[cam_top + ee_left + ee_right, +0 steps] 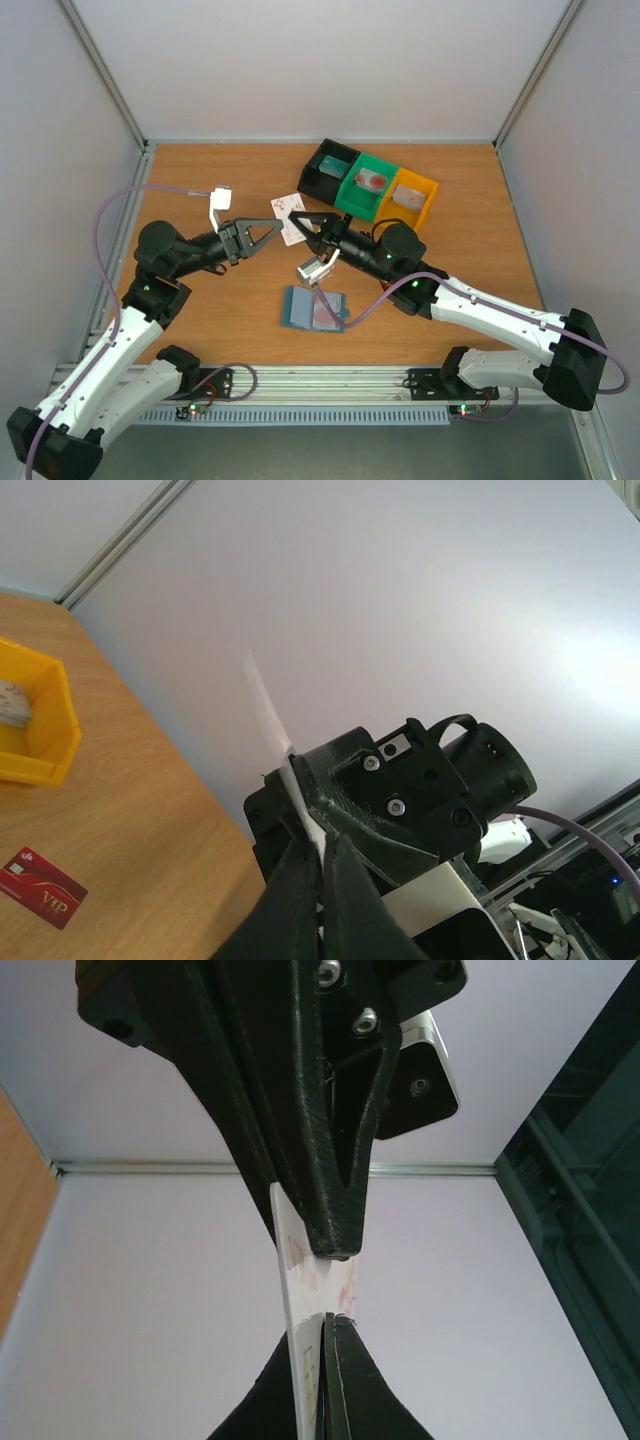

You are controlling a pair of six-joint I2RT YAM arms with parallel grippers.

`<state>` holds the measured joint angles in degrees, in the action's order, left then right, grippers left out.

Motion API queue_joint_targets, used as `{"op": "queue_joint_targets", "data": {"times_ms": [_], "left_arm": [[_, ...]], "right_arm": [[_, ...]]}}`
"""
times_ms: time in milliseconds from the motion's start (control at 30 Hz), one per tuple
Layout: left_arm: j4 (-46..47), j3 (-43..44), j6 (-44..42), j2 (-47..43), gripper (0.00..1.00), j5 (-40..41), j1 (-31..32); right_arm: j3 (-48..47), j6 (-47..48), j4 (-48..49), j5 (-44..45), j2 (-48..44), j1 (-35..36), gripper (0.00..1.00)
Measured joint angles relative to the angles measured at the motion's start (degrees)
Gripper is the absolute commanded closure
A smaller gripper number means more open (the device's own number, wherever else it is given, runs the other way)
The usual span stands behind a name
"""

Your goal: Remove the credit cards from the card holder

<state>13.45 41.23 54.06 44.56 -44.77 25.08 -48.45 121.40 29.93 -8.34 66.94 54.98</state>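
A white credit card (288,212) with red print hangs in the air between both grippers. My left gripper (277,229) is shut on one edge of it, and the card (266,712) shows edge-on above my left gripper (322,858). My right gripper (296,216) is shut on the opposite edge, where the same card (305,1260) sits between its closed tips (326,1328). The light blue card holder (300,305) lies open on the table below, with a pinkish patch on its right half. A dark red credit card (40,885) lies flat on the wood.
Black (318,180), green (352,196) and orange (430,190) bins stand in a row at the back right; the orange bin (55,730) also shows in the left wrist view. The right arm (480,310) stretches across the right half of the table.
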Motion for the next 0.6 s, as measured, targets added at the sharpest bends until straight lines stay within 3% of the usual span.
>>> {"op": "queue_joint_targets", "data": {"times_ms": [100, 133, 167, 333, 467, 600], "left_arm": [[0.0, 0.0, -0.7, -0.1, 0.3, 0.0, 0.0], [0.0, -0.2, -1.1, -0.3, 0.13, 0.1, 0.0], [-0.2, -0.5, -1.7, -0.7, 0.02, 0.3, 0.0], [-2.5, -2.9, -3.7, -4.1, 0.01, 3.8, 0.0], [-6.1, -5.0, -8.4, -8.0, 0.01, 8.3, -0.7], [-10.6, -7.5, -15.0, -11.0, 0.01, 13.3, -1.0]], "right_arm": [[0.0, 0.0, -0.1, 0.4, -0.2, 0.1, 0.99], [0.0, -0.1, -0.2, 0.8, -0.2, 0.1, 0.99], [0.0, -0.3, -0.3, 1.6, -0.4, 0.2, 0.99], [-2.2, -3.2, -9.0, 11.1, -2.7, 0.2, 0.99], [-14.4, -18.9, -31.6, 17.8, -2.1, -3.8, 0.99], [-30.4, -38.4, -54.6, 21.7, 4.6, -15.0, 0.99]]}}
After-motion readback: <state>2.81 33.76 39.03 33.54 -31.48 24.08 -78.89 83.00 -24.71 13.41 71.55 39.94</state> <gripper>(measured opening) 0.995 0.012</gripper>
